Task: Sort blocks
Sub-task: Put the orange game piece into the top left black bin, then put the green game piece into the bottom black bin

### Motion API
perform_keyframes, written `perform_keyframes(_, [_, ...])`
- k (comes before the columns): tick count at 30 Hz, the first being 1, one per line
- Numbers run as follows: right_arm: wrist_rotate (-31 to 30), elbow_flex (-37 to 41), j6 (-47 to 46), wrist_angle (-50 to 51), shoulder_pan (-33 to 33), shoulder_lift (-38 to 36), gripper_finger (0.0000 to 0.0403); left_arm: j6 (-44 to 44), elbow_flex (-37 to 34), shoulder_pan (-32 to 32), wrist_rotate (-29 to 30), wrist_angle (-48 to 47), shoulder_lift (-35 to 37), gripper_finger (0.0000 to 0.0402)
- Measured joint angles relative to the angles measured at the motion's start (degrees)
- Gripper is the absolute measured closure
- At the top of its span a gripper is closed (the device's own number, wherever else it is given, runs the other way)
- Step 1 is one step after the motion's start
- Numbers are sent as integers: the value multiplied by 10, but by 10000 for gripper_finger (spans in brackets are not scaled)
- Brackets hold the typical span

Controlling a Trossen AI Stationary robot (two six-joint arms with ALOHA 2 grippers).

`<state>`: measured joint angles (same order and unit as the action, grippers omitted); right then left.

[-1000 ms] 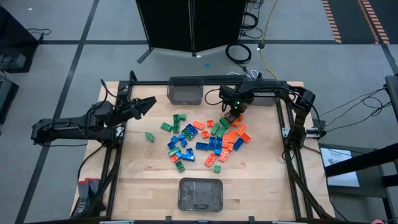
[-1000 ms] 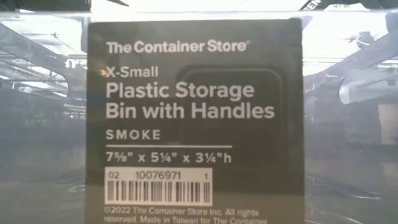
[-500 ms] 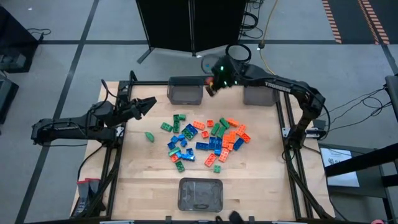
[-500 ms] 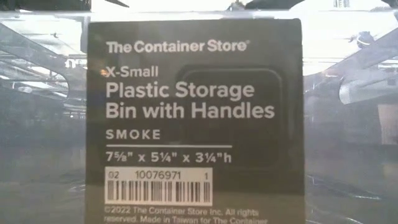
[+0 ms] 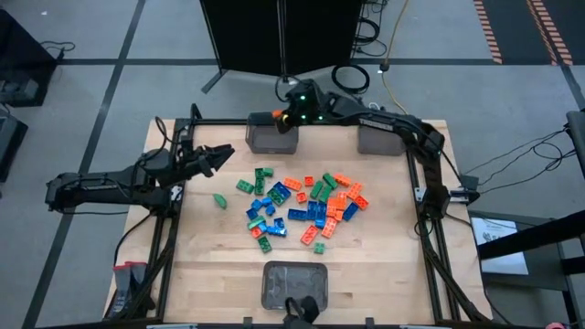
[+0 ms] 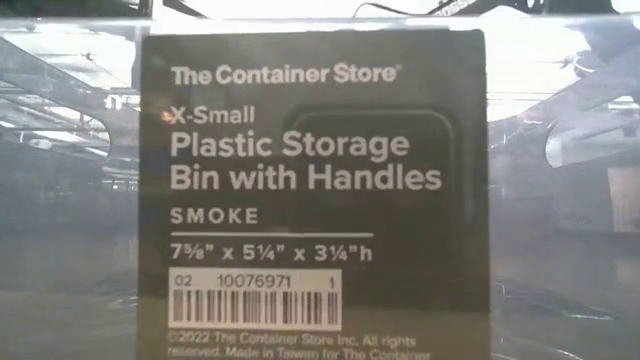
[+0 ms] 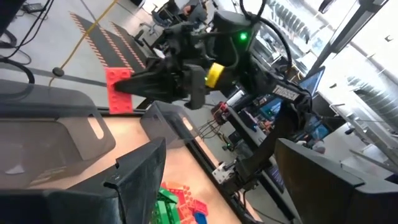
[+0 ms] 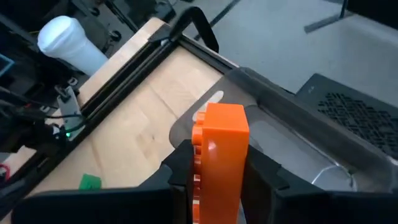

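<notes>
At the left of the high view, the left gripper hovered over the table's left edge with its fingers spread and nothing between them. Just below it in the frame a lone green block lay apart from the rest. The main pile of blocks, orange, green and blue, sat scattered at the frame's centre. Above the pile, along the table's far edge, stood two grey bins: the left bin and the right bin. A third bin sat at the bottom centre.

The right gripper reached across to the top centre, over the left bin's far rim, clamped on an orange block that showed only as a speck from above. The right wrist view made it plain: the orange block stood upright between the two dark fingers, above the bin's rim. The left wrist view showed the same block from the side, held above a bin.

The low view showed none of this, only a bin's label filling the frame.
</notes>
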<state>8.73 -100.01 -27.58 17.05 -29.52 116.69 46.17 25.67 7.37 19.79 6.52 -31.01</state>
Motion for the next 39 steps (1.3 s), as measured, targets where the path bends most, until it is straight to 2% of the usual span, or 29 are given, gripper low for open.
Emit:
perform_keyframes(5, [-31,-13,-9,63,-6,21,332,0,0,0,0,0,0,100])
perform_keyframes(12, [-43,-13,9,87,-9,25,249,1,0,0,0,2,0,100])
perform_keyframes(18, [-42,-13,28,72,-11,25,232,1,0,0,0,3,0,100])
perform_keyframes(20, [-25,-13,33,74,-12,23,233,1,0,0,0,3,0,100])
perform_keyframes(23, [50,-13,86,87,-13,-3,236,1,0,0,-5,3,0,100])
perform_keyframes(26, [105,-29,161,151,-3,-52,240,1,0,0,-15,3,0,100])
perform_keyframes(30, [105,-30,303,334,33,-125,243,1,0,0,-20,2,0,100])
perform_keyframes(32, [88,-29,350,441,58,-151,243,0,0,0,-20,2,0,100])
perform_keyframes(35, [22,-12,362,542,95,-185,243,-13,0,0,-20,-1,0,100])
perform_keyframes(37, [-25,24,344,556,112,-206,243,-16,0,0,-20,-1,0,100])
perform_keyframes(39, [-40,75,322,543,121,-229,243,-15,0,0,-20,-1,0,100])
